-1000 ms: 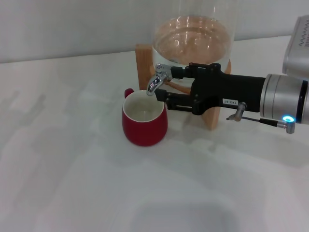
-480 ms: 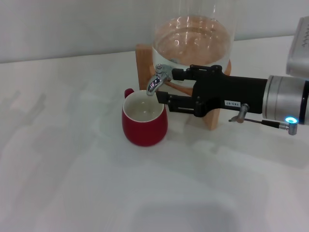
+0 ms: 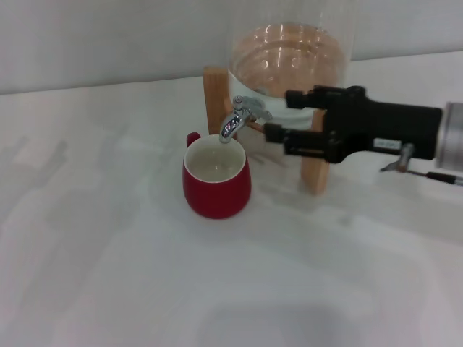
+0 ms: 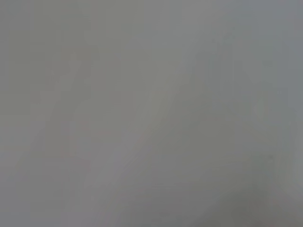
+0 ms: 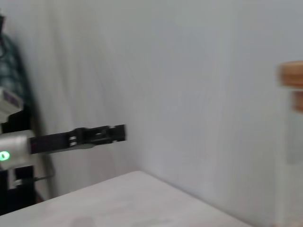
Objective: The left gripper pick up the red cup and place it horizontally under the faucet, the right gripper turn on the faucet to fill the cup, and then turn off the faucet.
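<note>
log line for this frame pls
cup: red cup upright under faucet | right gripper jaws open, beside faucet, not touching | left gripper parked off to the side

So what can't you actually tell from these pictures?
- Water level in the red cup: head view shows only its pale inside.
- Whether the faucet is running: no stream discernible.
- Right claw: its arm is cut off by the frame edge.
- Left claw: seen only far off in the right wrist view; the left wrist view is blank grey.

Obstacles: cup [image 3: 216,178] directly under faucet [image 3: 237,118]; dispenser [image 3: 289,65] and wooden stand [image 3: 214,94] behind. Right gripper [image 3: 278,114] beside the faucet, apparently apart. Table [image 3: 101,260] ahead and leftward open.
</note>
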Tool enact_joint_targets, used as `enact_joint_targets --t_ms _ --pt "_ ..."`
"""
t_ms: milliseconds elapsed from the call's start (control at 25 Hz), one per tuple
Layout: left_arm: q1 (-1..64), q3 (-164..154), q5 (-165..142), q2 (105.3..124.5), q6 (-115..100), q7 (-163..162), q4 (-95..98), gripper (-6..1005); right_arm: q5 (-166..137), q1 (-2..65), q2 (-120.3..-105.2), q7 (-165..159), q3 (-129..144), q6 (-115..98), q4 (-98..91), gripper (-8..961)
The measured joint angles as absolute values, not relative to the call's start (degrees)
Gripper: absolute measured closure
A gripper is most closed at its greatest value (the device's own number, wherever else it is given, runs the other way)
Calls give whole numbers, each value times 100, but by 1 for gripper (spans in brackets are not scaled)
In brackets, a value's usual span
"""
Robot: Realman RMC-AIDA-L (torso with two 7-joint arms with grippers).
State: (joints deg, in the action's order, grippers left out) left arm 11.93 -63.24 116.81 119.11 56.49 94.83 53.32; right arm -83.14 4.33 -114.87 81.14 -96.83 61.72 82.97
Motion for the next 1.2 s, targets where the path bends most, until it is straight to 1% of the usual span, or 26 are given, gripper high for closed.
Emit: enact_joint_targets --t_ms 320,600,1000,1200 --pt "1165 -6310 11681 11903 5645 9478 5332 125 -8292 215 -11486 8063 -10720 6457 8210 232" --pt "1096 -6310 11672 11895 5646 9426 5324 125 -8448 179 -11471 7963 -11895 6781 8007 228" --pt "785 -6301 11625 11868 6330 9555 5340 124 -8664 553 -11446 8068 -13691 6859 7053 223" --pt "695 -6287 11458 11843 6607 9475 5320 123 -8724 725 -11336 8323 -14343 6797 6365 221"
